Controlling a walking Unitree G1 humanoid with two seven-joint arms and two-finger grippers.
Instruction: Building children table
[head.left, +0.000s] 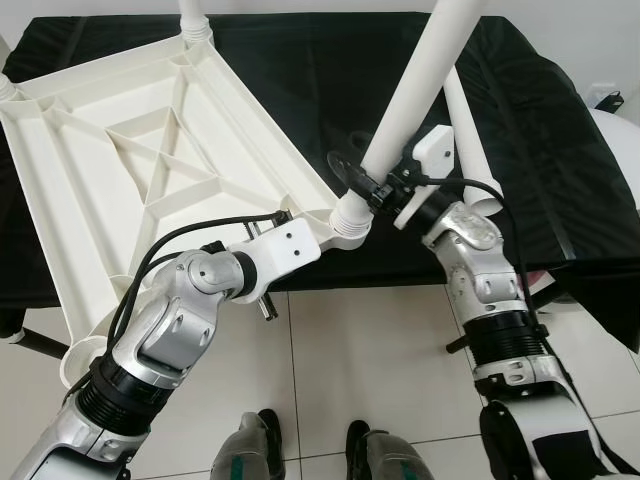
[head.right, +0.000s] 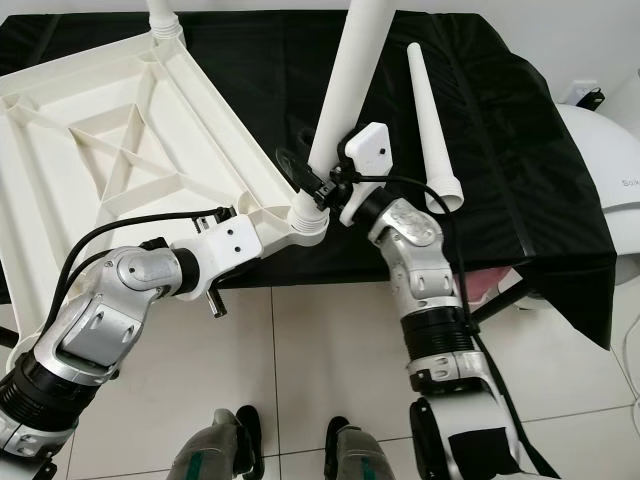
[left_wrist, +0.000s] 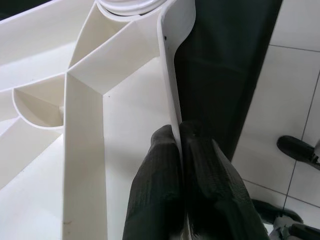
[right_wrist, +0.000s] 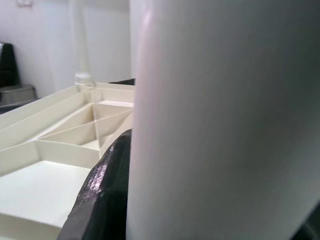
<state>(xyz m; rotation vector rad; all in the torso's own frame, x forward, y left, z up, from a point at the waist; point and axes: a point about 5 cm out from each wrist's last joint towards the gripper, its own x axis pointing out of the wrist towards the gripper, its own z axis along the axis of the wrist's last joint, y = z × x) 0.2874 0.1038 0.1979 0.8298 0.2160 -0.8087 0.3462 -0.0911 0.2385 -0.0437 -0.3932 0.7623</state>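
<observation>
Two grippers at work. Left gripper (left_wrist: 180, 165), fingers pressed together on the rim of the upturned white tabletop (head.left: 150, 170). Right gripper (head.left: 372, 185), closed around a white leg (head.left: 420, 80) standing in the corner socket (head.left: 350, 220) just beside the left gripper. Spare leg (head.right: 432, 130) lies on black cloth (head.right: 540, 150) beyond the right gripper.

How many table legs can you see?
3. One leg stands in the tabletop's far corner. One leg is in the near corner socket, held by the right gripper. One loose leg lies on the black cloth. More may be hidden.
</observation>
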